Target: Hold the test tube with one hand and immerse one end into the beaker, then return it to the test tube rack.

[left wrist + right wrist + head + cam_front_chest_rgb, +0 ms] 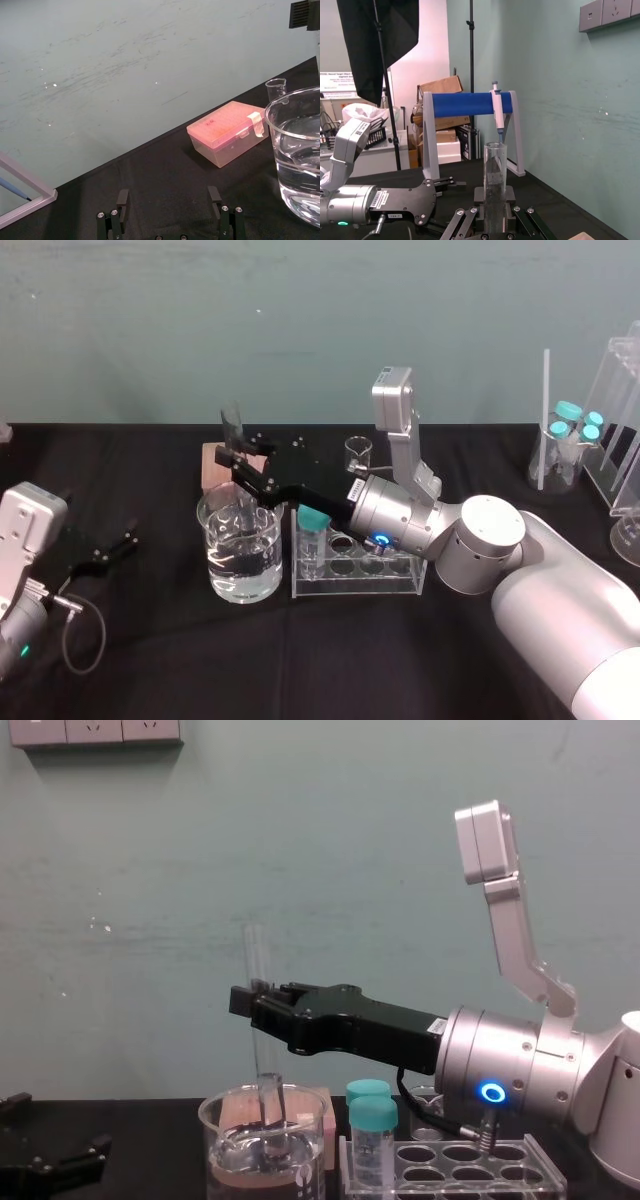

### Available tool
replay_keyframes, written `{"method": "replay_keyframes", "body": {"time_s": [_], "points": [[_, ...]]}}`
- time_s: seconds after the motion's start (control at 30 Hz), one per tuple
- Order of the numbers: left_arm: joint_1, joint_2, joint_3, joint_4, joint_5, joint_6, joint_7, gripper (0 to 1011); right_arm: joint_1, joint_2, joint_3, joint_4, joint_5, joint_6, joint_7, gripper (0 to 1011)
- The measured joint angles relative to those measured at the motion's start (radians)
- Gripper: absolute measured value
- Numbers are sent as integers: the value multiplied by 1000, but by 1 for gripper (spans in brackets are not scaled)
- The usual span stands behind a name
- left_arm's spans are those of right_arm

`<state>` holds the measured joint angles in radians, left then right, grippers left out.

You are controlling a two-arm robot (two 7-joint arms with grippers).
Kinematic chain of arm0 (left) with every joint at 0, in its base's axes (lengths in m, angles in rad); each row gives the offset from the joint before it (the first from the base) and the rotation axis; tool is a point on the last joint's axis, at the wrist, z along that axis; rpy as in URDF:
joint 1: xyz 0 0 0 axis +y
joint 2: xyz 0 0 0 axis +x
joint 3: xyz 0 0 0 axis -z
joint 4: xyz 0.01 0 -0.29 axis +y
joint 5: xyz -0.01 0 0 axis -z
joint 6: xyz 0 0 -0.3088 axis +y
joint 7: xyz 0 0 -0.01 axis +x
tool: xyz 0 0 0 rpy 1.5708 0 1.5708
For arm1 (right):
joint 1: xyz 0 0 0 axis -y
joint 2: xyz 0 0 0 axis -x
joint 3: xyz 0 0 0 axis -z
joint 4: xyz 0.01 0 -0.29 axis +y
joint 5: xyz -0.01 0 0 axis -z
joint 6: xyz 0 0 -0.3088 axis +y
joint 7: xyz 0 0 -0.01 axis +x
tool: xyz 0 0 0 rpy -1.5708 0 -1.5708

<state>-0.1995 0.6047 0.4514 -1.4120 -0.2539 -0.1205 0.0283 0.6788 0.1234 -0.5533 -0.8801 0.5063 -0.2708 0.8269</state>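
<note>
The beaker (240,545) stands mid-desk (300,660), with the test tube rack (358,572) just beside it toward the right edge. The test tube (254,955) stands upright with its lower end in the beaker, gripped higher up by the right hand (250,1002). A box (213,468) lies behind the beaker. The left hand (118,548) sits near the left edge.

We are looking along the right gripper (495,197), which is clamping the tube (495,165) upright between its fingers. Behind the tube, a pipette (496,112) is hanging from a blue-barred stand (465,102). The left gripper (447,181) is lying low near the stand's leg.
</note>
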Motion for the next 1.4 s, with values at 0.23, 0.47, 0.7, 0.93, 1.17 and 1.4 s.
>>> {"method": "replay_keyframes", "body": {"time_s": [0.23, 0.47, 0.7, 0.93, 1.17, 1.4], "points": [[0, 0, 0, 0, 0, 0, 0, 1000, -1, -1, -1, -3, 0, -1, 0, 226], [0, 0, 0, 0, 0, 0, 0, 1000, -3, 1, -2, -8, 1, -1, 0, 226], [0, 0, 0, 0, 0, 0, 0, 1000, -5, 3, -3, -9, 2, 1, 0, 226], [0, 0, 0, 0, 0, 0, 0, 1000, -6, 5, -3, -12, 3, 3, 0, 226], [0, 0, 0, 0, 0, 0, 0, 1000, -7, 8, -5, -16, 5, 7, 1, 226], [0, 0, 0, 0, 0, 0, 0, 1000, -10, 10, -6, -19, 6, 7, 1, 226]]}}
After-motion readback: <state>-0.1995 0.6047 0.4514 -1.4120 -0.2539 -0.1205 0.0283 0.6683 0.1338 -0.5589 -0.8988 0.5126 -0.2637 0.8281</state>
